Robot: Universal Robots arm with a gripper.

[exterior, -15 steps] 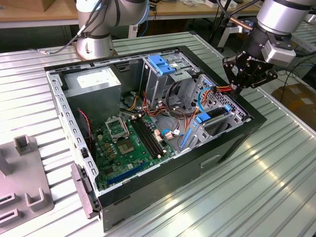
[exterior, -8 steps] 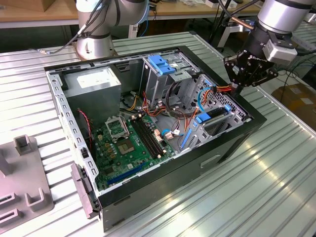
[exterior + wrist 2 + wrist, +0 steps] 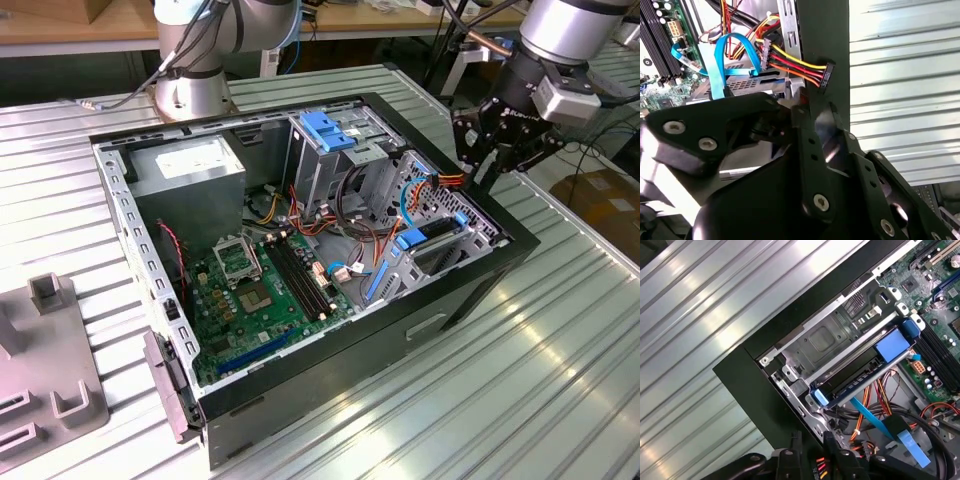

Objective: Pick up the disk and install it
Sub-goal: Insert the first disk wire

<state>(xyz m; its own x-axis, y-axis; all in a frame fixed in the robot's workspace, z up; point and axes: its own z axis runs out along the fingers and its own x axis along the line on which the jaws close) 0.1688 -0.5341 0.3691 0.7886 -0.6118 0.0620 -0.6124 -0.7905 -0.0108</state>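
I find my gripper [image 3: 482,170] narrowly open beside what appears to be the power plug [image 3: 824,76], the disk [image 3: 855,376] seated in the bay [image 3: 820,340] just below and inboard of it; in my judgement, hold the plug square and its wires [image 3: 790,62] slack.

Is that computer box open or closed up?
Open. The computer case lies on its side with no panel over it, so the green motherboard and cables lie bare in the exterior view.
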